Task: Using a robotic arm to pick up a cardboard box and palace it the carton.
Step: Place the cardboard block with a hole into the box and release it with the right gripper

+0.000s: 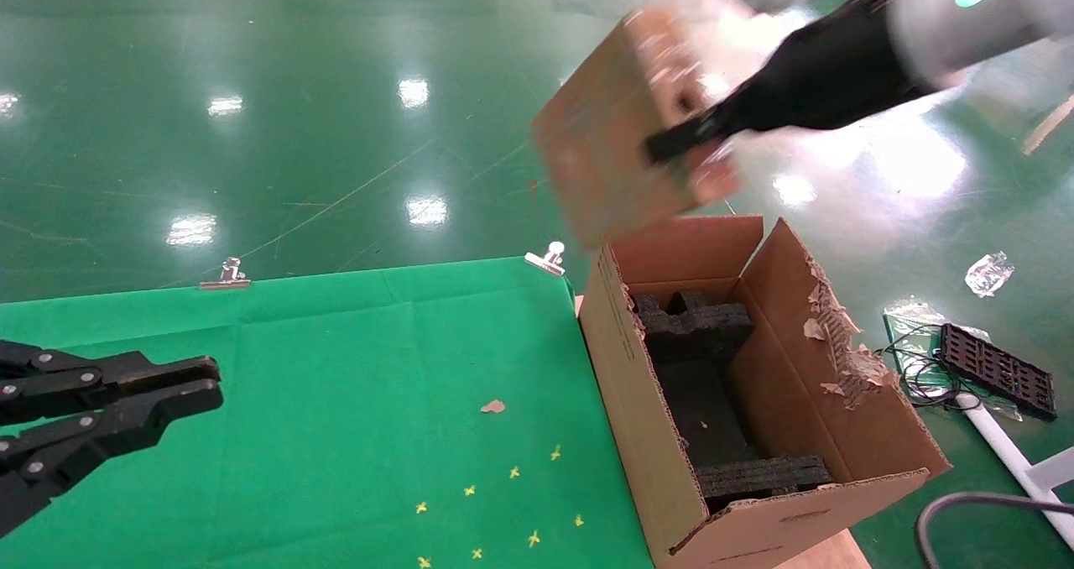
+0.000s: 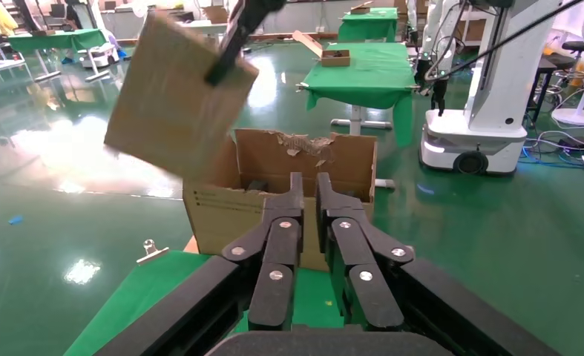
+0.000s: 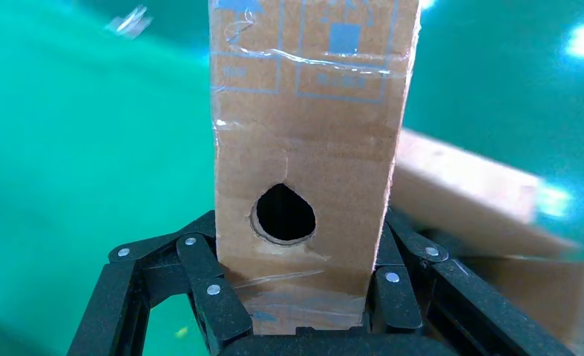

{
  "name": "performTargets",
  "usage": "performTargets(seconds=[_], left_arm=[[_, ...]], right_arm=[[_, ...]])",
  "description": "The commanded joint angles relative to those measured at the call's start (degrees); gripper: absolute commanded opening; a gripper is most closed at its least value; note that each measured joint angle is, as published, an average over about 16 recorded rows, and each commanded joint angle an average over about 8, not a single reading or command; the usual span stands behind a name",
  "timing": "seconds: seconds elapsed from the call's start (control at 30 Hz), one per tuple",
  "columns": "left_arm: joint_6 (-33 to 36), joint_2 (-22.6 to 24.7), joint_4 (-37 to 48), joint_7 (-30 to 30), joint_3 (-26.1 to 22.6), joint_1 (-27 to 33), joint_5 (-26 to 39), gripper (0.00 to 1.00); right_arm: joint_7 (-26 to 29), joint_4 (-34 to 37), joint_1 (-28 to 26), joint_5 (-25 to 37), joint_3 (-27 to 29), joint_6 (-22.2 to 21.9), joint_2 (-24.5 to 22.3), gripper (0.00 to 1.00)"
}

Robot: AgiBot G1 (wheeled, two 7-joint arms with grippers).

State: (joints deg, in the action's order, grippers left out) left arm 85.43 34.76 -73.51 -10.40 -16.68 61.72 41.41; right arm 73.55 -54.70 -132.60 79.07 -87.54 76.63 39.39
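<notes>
The white robotic arm (image 1: 948, 15), my right arm, holds the flat reddish-brown cardboard box (image 1: 604, 133) in the air, tilted, above the far end of the carton (image 1: 638, 418). My right gripper (image 1: 680, 145) is shut on the box's narrow edge, beside its round hole (image 3: 283, 213). In the right wrist view the fingers (image 3: 218, 300) clamp both sides of the box (image 3: 311, 126). The tan carton stands open with torn flaps and black foam blocks (image 1: 696, 330) inside. The left wrist view shows the box (image 2: 174, 96) over the carton (image 2: 222, 215). My left gripper (image 1: 214, 384) is slightly open, empty and parked over the table.
A green cloth table (image 1: 336, 368) with metal clips (image 1: 225, 274) lies left of the carton. On the floor to the right are a black tray (image 1: 998, 369), cables and a plastic wrapper (image 1: 988, 273). Another robot base (image 2: 489, 133) and green tables stand farther off.
</notes>
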Motion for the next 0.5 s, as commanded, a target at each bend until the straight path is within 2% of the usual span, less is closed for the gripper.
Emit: performTargets(seconds=[0.03,0.17,0.2,0.43,0.5], left_arm=[[0.0,0.0,0.0,0.0,0.0,0.0,0.0,0.00],[0.0,0.0,0.0,0.0,0.0,0.0,0.0,0.02],[0.0,0.0,0.0,0.0,0.0,0.0,0.0,0.11],[0.0,0.0,0.0,0.0,0.0,0.0,0.0,0.96],[0.0,0.0,0.0,0.0,-0.1,0.0,0.0,1.00]], right_arm=[[-1.2,2.3,-1.7,1.1,0.4,-0.2,-1.1,0.00],[-2.4,6.6,-2.1,3.8,-0.8,1.0,-2.6,0.00],[-2.6,7.6,-2.0,4.3,-1.2,1.3,-2.9,0.00],[-3.8,13.1,1.3,6.4,-3.7,3.2,-3.8,0.00],[-4.0,14.4,2.8,6.5,-4.4,3.6,-3.9,0.00]])
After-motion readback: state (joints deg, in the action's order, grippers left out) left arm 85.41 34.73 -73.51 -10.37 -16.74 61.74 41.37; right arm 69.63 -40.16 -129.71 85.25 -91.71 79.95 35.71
